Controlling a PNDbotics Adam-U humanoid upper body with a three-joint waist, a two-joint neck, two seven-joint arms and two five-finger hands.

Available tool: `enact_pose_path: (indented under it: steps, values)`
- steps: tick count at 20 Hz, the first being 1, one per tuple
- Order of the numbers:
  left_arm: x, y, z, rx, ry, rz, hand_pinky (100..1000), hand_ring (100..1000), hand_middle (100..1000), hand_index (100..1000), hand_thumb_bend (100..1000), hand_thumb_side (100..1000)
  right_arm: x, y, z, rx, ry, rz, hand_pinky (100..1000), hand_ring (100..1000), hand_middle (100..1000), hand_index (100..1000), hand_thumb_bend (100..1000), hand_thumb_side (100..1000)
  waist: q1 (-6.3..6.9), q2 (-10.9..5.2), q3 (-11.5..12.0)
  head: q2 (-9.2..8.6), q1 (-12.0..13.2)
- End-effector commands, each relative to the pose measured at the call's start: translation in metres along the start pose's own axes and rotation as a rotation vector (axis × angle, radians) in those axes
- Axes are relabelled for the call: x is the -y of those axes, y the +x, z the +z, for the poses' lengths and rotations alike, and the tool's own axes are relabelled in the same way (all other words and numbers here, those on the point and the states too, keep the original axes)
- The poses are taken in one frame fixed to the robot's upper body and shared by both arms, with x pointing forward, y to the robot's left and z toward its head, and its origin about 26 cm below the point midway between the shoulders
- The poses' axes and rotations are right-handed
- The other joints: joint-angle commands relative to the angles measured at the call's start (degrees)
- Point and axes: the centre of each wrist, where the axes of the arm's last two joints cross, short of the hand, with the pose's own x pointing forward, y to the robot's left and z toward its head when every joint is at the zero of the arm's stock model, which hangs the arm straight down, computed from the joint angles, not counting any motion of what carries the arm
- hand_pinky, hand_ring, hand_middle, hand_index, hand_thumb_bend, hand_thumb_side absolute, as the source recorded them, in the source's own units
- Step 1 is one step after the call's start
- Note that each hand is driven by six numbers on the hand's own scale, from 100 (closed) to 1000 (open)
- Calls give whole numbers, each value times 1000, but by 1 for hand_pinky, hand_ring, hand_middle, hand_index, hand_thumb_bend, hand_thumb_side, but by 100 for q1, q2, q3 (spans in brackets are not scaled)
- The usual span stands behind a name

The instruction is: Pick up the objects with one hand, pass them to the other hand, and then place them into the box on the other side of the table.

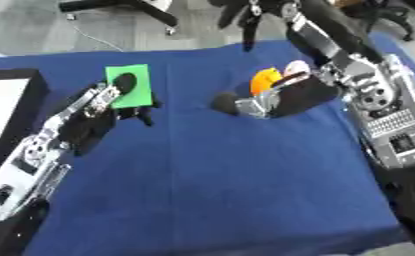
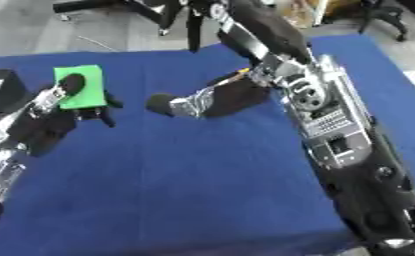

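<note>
the robot's left hand (image 1: 105,107) is holding a flat, bright green square pad (image 1: 129,85) at about ten o'clock on the blue cloth-covered table (image 1: 219,190), its thumb lying across the pad's face and its dark fingers curling beneath the lower edge. the pad is sitting tilted rather than flat, so it is probably being lifted or carried. the right hand (image 1: 276,100) is reaching in from two o'clock toward the table's centre, fingers extended leftward and holding nothing; they are looking relaxed rather than curled. the two hands are well apart. just behind the right hand, at about one o'clock, an orange rounded object (image 1: 265,80) and a pale one (image 1: 296,66) beside it are waiting on the cloth. a black-walled box with a white floor (image 1: 31,85) is sitting at nine o'clock, at the table's left edge.

judging from this, the handover is already done. the risk is lying in the pinch: a thin pad held by one edge could be swivelling or slipping as the left hand is travelling. the right forearm, crossing low, could also be nudging the orange object out of reach.
</note>
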Motion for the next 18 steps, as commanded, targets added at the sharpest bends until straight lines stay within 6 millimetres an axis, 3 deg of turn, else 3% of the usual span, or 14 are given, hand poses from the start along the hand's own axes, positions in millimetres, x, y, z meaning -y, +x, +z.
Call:
enact_pose_path:
  steps: [1, 7, 8, 9, 13, 18]
  values:
    - [-21, 9, 12, 28, 123, -60, 574, 712, 459, 575, 100, 581, 11, -4, 7, -43, -73, 36, 621, 419, 599, 845, 565, 456, 16, -96, 12, -13, 321]
    - [-55, 11, 43, 8, 388, -214, 579, 720, 470, 582, 100, 536, -3, -13, 20, -113, -75, 14, 606, 404, 586, 837, 567, 442, 101, -107, 41, -13, 1322]
    - [-61, 12, 48, -3, 427, -254, 581, 721, 476, 583, 100, 692, -5, -14, 22, -117, -66, 9, 605, 400, 582, 837, 608, 422, 115, -113, 46, -13, 1434]
    - [-67, 13, 53, -16, 462, -294, 581, 721, 473, 584, 100, 516, -7, -15, 23, -119, -55, 4, 605, 399, 583, 837, 567, 438, 127, -119, 47, -13, 1520]
    - [-99, 14, 72, -113, 600, -464, 581, 718, 477, 587, 100, 466, -14, -16, 26, -124, -21, -15, 602, 394, 575, 836, 565, 436, 159, -151, 38, -13, 1718]
    - [-147, 14, 93, -284, 759, -682, 581, 712, 480, 593, 100, 371, -17, -18, 29, -133, -6, -30, 600, 391, 568, 834, 566, 434, 176, -182, 7, -21, 1720]
